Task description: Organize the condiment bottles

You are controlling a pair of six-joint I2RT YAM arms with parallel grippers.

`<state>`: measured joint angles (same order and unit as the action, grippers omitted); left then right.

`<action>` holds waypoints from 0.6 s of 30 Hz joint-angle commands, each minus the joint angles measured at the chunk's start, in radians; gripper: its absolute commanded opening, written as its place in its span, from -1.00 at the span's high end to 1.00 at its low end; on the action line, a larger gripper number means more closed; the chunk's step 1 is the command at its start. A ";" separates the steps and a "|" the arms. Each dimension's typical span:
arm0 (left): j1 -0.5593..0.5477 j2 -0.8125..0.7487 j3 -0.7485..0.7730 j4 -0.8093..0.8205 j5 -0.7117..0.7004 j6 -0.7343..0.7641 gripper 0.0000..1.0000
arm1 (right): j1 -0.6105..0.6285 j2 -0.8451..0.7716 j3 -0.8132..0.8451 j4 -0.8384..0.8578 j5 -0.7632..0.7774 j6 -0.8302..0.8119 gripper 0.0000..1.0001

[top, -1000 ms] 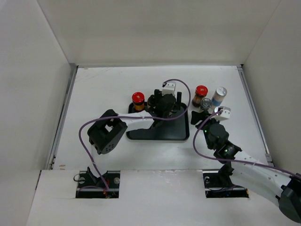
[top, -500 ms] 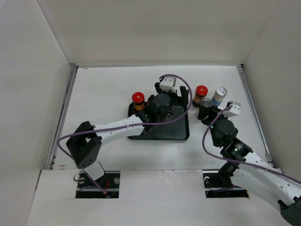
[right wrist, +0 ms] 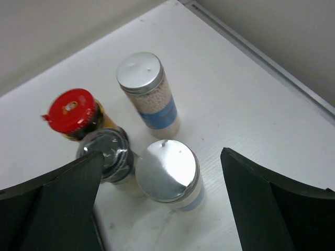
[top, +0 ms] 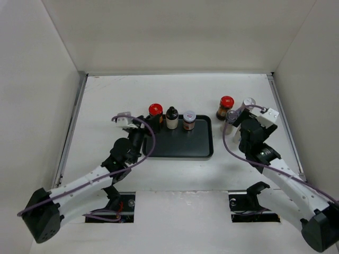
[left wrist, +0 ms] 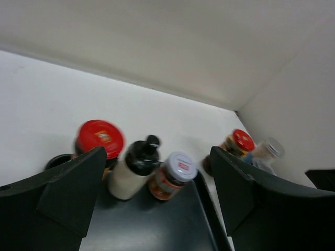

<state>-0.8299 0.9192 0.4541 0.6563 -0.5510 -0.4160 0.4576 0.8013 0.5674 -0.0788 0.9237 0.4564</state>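
1. hovering over the loose cluster on the right, the right gripper [right wrist: 162, 154] has its fingers [right wrist: 57, 209] spread wide and holds nothing. a silver-capped jar [right wrist: 167, 172] sits right under the gap, with a shiny-lidded jar [right wrist: 104, 154] just beside it.
2. risk there, as i see it: the bottles stand so close together that a finger coming down could clip the shiny-lidded jar, or the loose red jar [right wrist: 73, 112] behind it, and knock one over. the tall cylinder [right wrist: 146, 91] looks the easiest to tip.
3. the left gripper [left wrist: 157, 151] is also spread and empty, just off the left edge of the tray [top: 180, 140]. it faces the row along the back edge: tray red jar [top: 155, 111], black-capped bottle [top: 171, 117], pale-lidded jar [top: 189, 120]. a careless swing across could sweep that row.
4. count: seven bottles, three on the tray and four on the table [top: 116, 95] to its right. by cap, two red, one black, one pale, three silver. one tray, two arms.
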 commanded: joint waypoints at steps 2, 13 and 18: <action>0.102 -0.152 -0.187 -0.017 -0.125 -0.124 -0.60 | -0.041 0.097 0.065 -0.016 -0.019 -0.022 -1.00; 0.200 -0.160 -0.308 -0.020 -0.113 -0.188 -0.61 | -0.141 0.210 0.057 0.010 -0.170 0.028 -0.82; 0.205 -0.143 -0.318 -0.004 -0.106 -0.196 -0.62 | -0.155 0.223 0.040 0.034 -0.189 0.036 -0.40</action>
<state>-0.6334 0.7780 0.1463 0.5877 -0.6647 -0.5880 0.3187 1.0256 0.5838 -0.0910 0.7578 0.4789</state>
